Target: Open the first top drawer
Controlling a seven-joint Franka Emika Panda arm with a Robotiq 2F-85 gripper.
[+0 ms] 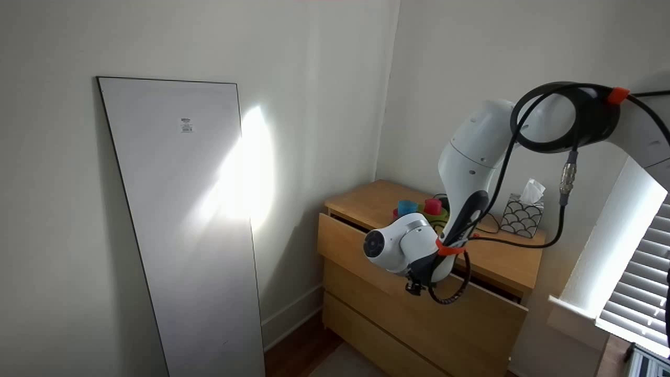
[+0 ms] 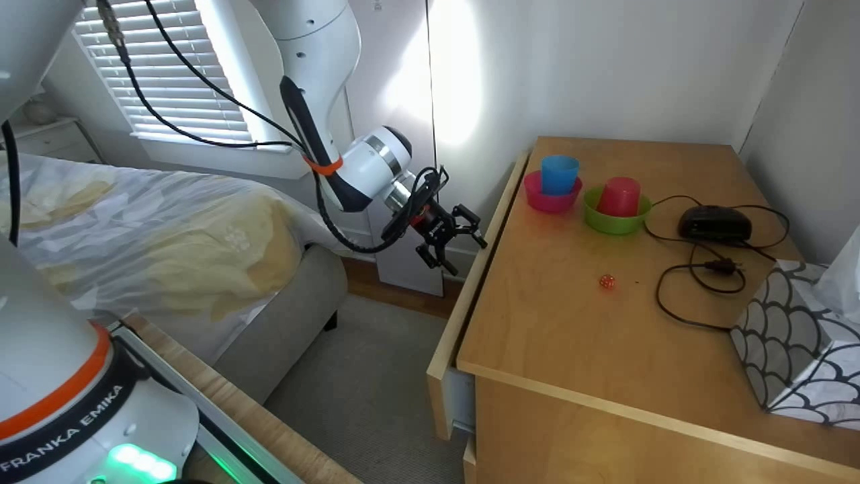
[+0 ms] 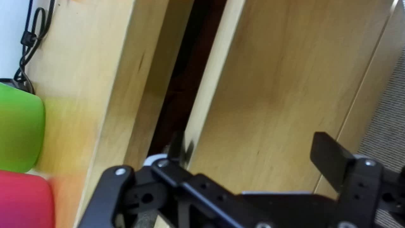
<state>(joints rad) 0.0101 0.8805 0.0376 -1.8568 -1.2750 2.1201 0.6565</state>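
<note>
One dark gap, in an exterior view, parts the top drawer (image 2: 463,302) from the dresser (image 2: 557,329) on its right: the drawer stands ajar, only partly out. In front, the gripper (image 2: 467,255) has its fingers (image 3: 330,156) spread wide, nothing visibly pinched; in the wrist view the finger at left is beside the drawer's upper edge, and whether it touches I cannot tell.

Slipping looks the likeliest trouble, since the flat front shows no handle: a pull with one finger barely hooked behind the edge could slide off the smooth wood. Should that finger meet the front rather than the gap, pressing toward the dresser may push the drawer closed. Clamping at a slant could twist the drawer and bind it. The loose cable loop (image 2: 365,250) at the wrist may snag on the edge if the gripper dips. A jerk could jolt the blue cup (image 2: 560,176) and red cup (image 2: 619,196) in their bowls (image 2: 605,222), far on the dresser top.
</note>
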